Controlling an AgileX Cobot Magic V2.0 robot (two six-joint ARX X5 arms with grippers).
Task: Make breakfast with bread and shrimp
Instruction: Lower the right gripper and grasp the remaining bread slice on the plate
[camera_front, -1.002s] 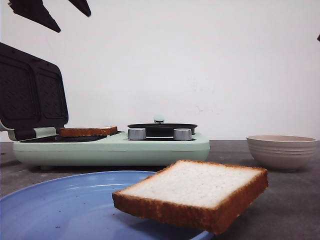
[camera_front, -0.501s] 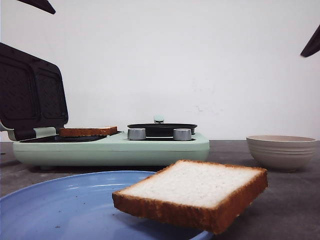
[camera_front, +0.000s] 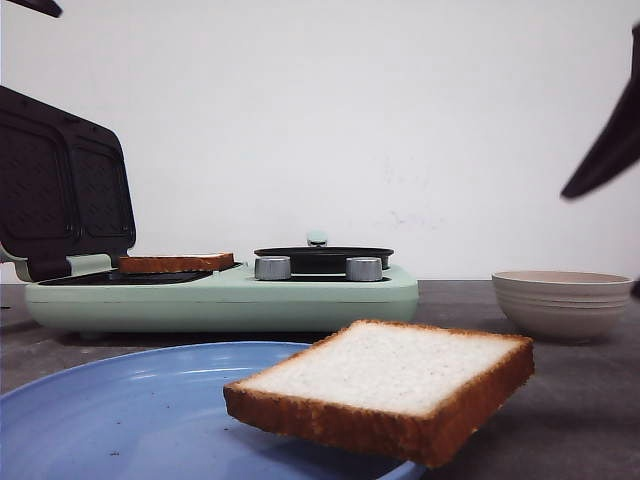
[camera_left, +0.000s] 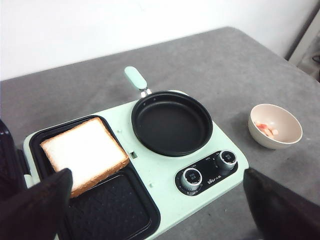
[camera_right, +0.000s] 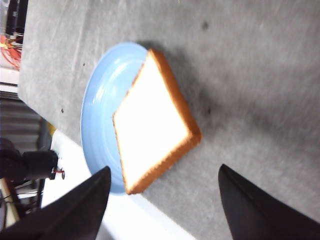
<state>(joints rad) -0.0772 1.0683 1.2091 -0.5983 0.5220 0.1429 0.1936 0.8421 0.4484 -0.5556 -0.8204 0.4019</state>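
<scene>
One slice of bread (camera_front: 380, 385) lies on the blue plate (camera_front: 120, 410) and overhangs its right rim; it also shows in the right wrist view (camera_right: 152, 125). The second slice (camera_left: 82, 152) lies in the far half of the green breakfast maker's (camera_left: 165, 175) dark sandwich tray, and shows in the front view (camera_front: 176, 263). A beige bowl (camera_left: 274, 125) holds pink shrimp (camera_left: 265, 129). My left gripper (camera_left: 157, 210) is open and empty, high above the maker. My right gripper (camera_right: 165, 207) is open and empty above the plate's slice; one of its fingers (camera_front: 605, 150) shows at the right.
The maker's black lid (camera_front: 60, 190) stands open at the left. A black frying pan (camera_left: 171, 121) with a mint handle sits on the maker, behind two silver knobs (camera_left: 191, 177). The bowl (camera_front: 563, 300) stands right of the maker. The plate (camera_right: 97, 110) lies near the table's front edge.
The left gripper's tips have risen almost out of the front view at the top left. A right gripper finger has come down into view at the right edge. Bread has not moved.
</scene>
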